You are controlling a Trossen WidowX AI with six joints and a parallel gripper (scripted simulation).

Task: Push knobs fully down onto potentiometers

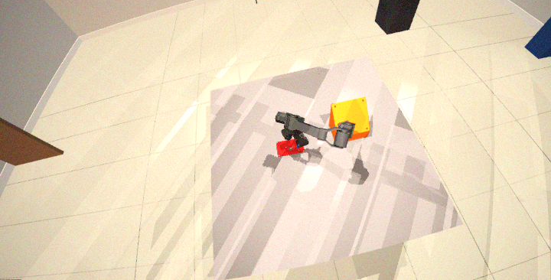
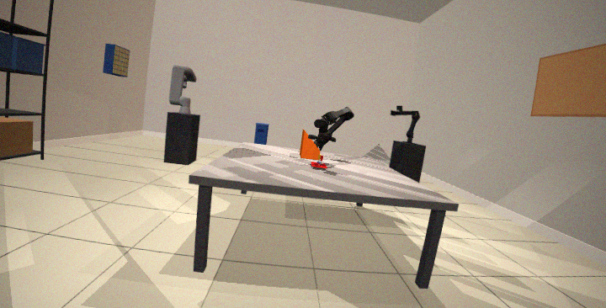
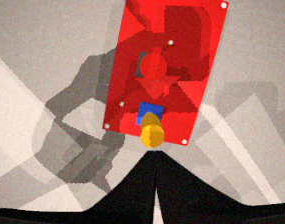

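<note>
The red circuit board [image 3: 193, 23] [image 1: 285, 148] [image 2: 318, 164] lies on the grey table [image 1: 308, 219] [image 2: 296, 183]. In the wrist view a yellow knob [image 3: 151, 132] sits over a blue potentiometer [image 3: 149, 111] at the board's near edge. A red knob [image 3: 153, 66] stands near the board's middle, in the arm's shadow. My gripper [image 3: 154, 157] [image 1: 297, 141] is shut and empty. It hangs above the board, with its fingertips just short of the yellow knob. I cannot tell how far down either knob sits.
An orange block [image 1: 349, 114] [image 2: 309, 146] stands at the arm's base behind the board. Black pedestals with other arms, a shelf rack and a blue box stand on the floor around the table.
</note>
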